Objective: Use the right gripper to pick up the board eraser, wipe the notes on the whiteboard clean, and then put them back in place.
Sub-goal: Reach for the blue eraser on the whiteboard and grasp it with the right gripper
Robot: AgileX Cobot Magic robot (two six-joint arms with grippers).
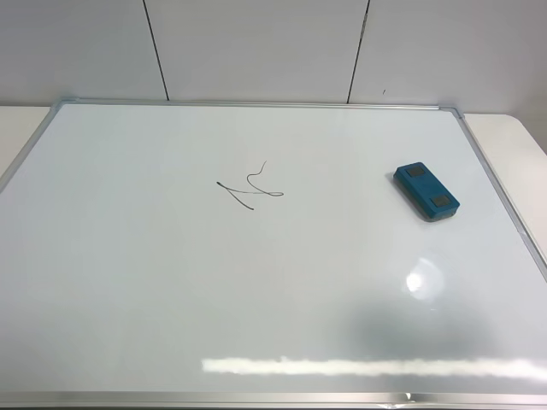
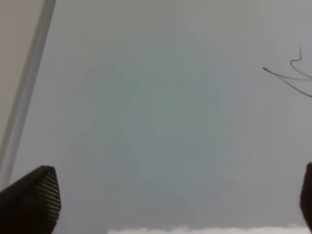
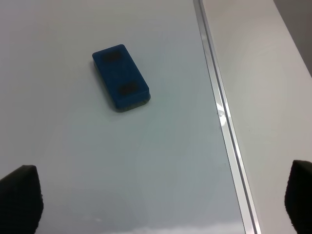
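exterior view: whiteboard (image 1: 171, 282) lies flat and fills most of the frame. eraser (image 1: 426, 191) rests on it right of centre in the upper half, close to the board's right rim but not touching it, long side slanted. notes (image 1: 250, 188) sit just left of centre, well apart from the eraser. no arm shows in this view.

right gripper (image 3: 158, 202): fingers spread wide, nothing between them. it hangs over bare board, with the eraser (image 3: 121, 77) ahead of it and apart. we judge the wide spread suits the block's width. the slant will likely call for a wrist turn so the fingers meet the long sides.

left gripper (image 2: 168, 200): also spread and empty, over bare board, with the notes (image 2: 292, 75) just in view. we take it as idle, since the task belongs to the right arm.

pickup not yet begun; notes unwiped.
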